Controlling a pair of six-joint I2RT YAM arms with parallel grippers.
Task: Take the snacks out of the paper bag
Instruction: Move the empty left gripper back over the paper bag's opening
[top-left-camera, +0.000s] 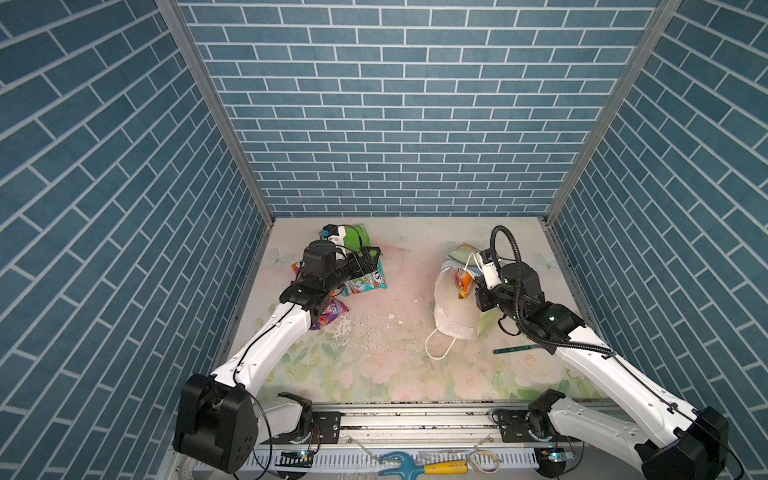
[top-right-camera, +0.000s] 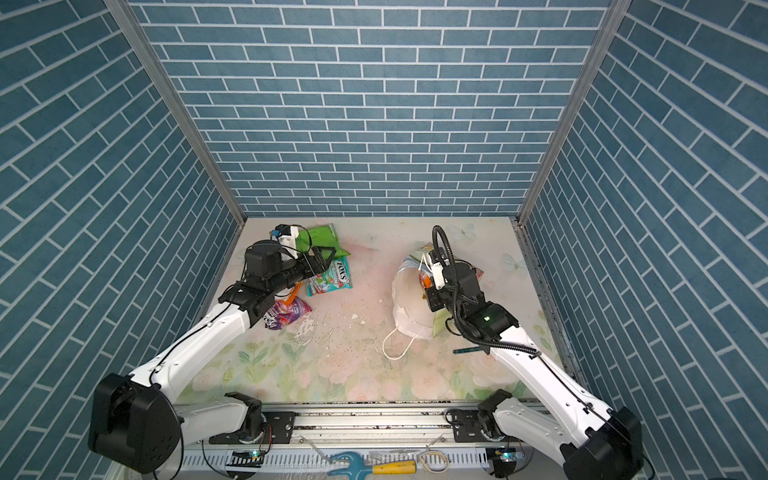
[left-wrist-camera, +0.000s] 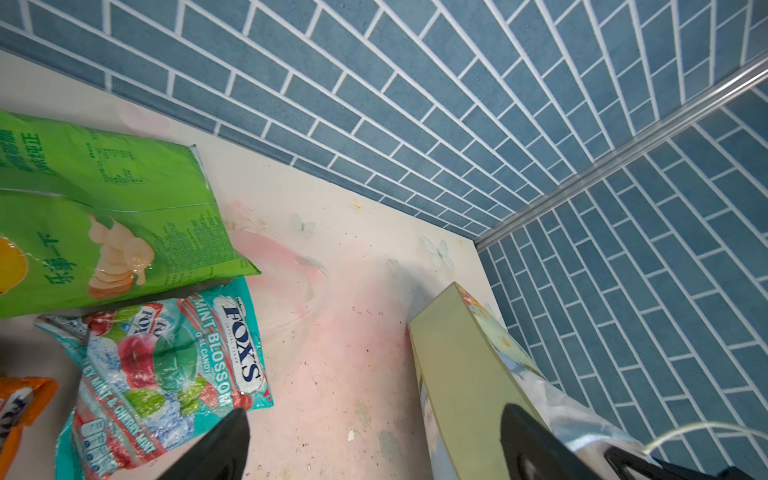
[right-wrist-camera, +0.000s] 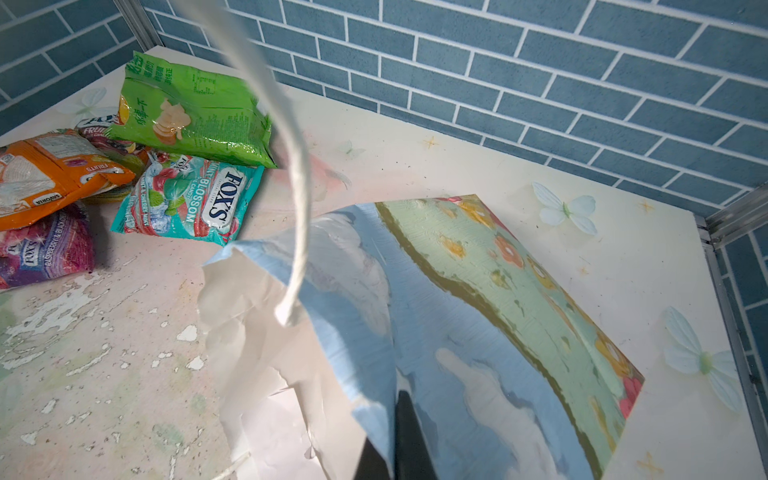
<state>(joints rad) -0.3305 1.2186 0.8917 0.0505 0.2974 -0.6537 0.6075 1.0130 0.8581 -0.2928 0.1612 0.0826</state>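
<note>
Floral tabletop (top-left-camera: 374, 365) with flaked patches, blue brick walls (top-left-camera: 395, 104), thin teal stick (top-left-camera: 513, 351); blue-and-yellow tool (top-left-camera: 419, 464) near front rail (top-left-camera: 415, 419)

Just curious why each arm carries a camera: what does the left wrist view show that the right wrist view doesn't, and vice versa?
Only the left wrist view: the open left gripper and the plain yellow-green side of the paper bag. Only the right wrist view: the purple raspberry FOX'S packet, the bag's white inside, and the right gripper shut on the bag's wall. Both: the green chip bag, the teal FOX'S Mint Blossom packet and an orange packet.
</note>
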